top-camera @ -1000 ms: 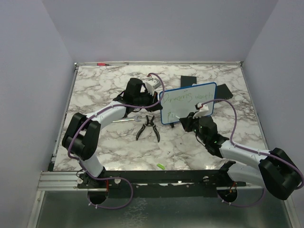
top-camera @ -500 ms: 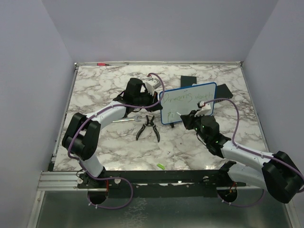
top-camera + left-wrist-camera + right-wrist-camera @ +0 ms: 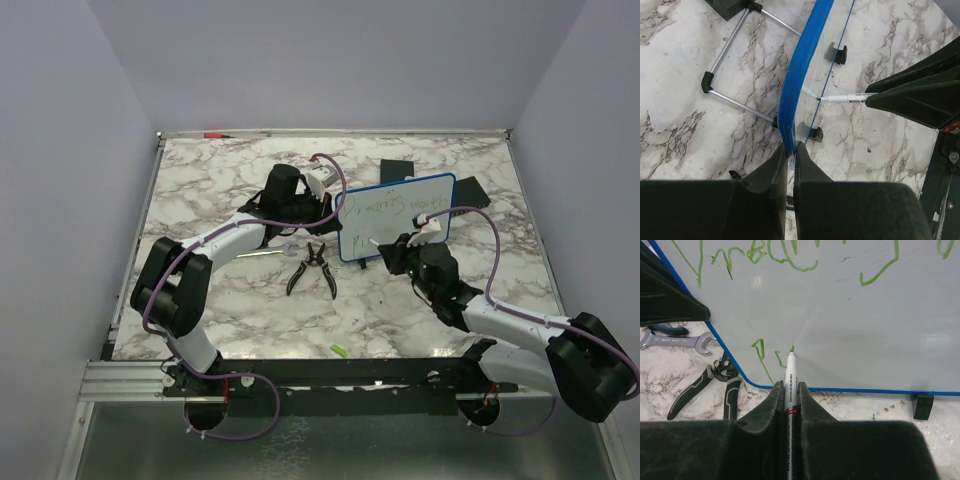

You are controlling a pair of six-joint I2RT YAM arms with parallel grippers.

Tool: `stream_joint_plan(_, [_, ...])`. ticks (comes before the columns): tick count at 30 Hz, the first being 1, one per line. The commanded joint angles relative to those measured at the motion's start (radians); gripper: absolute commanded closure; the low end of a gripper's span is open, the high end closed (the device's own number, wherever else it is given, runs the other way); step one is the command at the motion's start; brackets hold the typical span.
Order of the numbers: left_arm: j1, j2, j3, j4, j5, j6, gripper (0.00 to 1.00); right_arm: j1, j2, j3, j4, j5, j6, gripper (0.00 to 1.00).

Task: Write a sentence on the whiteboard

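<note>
Whiteboard (image 3: 395, 215) stands propped on its little feet mid-table, just behind the pliers (image 3: 312, 268). Over the last second the right pincer (image 3: 789, 386) has edged slightly sideways and back, and the second line of green writing (image 3: 761, 352) has hardly grown. It is only a couple of strokes, so I'd say the sentence is far from finished. That pincer is clamped tight on the pen (image 3: 790, 367), tip on the board. The left pincer (image 3: 790, 150) is pinched on the board's blue edge (image 3: 800, 65), steadying it.
</note>
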Motion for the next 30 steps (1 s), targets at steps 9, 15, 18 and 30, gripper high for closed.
stream_joint_plan(9, [-0.014, 0.025, 0.014, -0.041, -0.003, 0.021, 1.0, -0.006, 0.038, -0.031, 0.005, 0.04, 0.019, 0.99])
stream_joint_plan(15, [-0.014, 0.025, 0.015, -0.041, -0.003, 0.021, 1.0, -0.006, 0.041, -0.041, 0.001, 0.046, 0.026, 0.99])
stream_joint_plan(18, [-0.014, 0.024, 0.015, -0.041, -0.004, 0.022, 1.0, -0.006, 0.037, -0.043, -0.003, 0.055, 0.028, 0.99])
stream_joint_plan(30, [-0.014, 0.023, 0.014, -0.041, -0.006, 0.022, 1.0, -0.006, -0.015, -0.046, -0.03, 0.104, 0.017, 0.99])
